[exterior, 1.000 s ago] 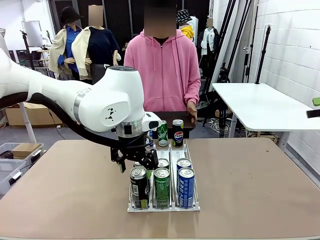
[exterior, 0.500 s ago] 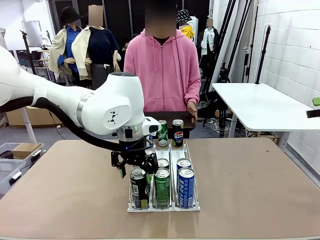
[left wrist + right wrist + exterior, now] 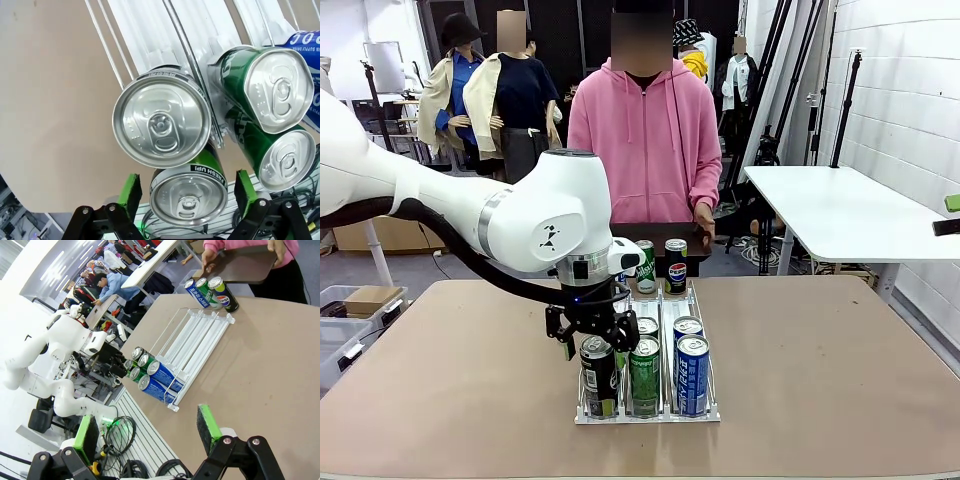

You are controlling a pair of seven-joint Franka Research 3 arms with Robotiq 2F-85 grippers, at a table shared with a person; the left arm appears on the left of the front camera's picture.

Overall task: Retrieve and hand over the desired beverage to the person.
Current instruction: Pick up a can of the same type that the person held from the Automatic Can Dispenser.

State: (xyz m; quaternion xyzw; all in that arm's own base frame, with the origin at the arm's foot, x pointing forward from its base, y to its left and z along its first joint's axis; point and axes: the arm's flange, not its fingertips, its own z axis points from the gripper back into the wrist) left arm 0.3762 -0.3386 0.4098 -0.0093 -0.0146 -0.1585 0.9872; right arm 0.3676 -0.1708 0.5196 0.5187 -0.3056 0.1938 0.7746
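A clear wire rack [image 3: 648,412] on the brown table holds several drink cans in three lanes: a black can [image 3: 599,372], a green can [image 3: 643,375] and a blue can [image 3: 691,374] at the near end. My left gripper [image 3: 595,332] hangs just behind the black can. In the left wrist view it [image 3: 188,186] is open, its green pads [image 3: 131,192] standing either side of the second can [image 3: 189,196] in that lane, with small gaps. The person [image 3: 645,140] in a pink hoodie stands at the far side holding a dark tray [image 3: 655,236]. My right gripper [image 3: 147,434] is open and holds nothing.
Three more cans [image 3: 675,266] stand at the rack's far end, near the tray. More cans [image 3: 687,327] sit in the middle and right lanes beside my fingers. A white table [image 3: 840,210] stands at the back right. Bare tabletop lies left and right of the rack.
My left gripper has come down and slightly forward over the left lane, so its fingers now straddle the second can. The cans and the person have stayed put.
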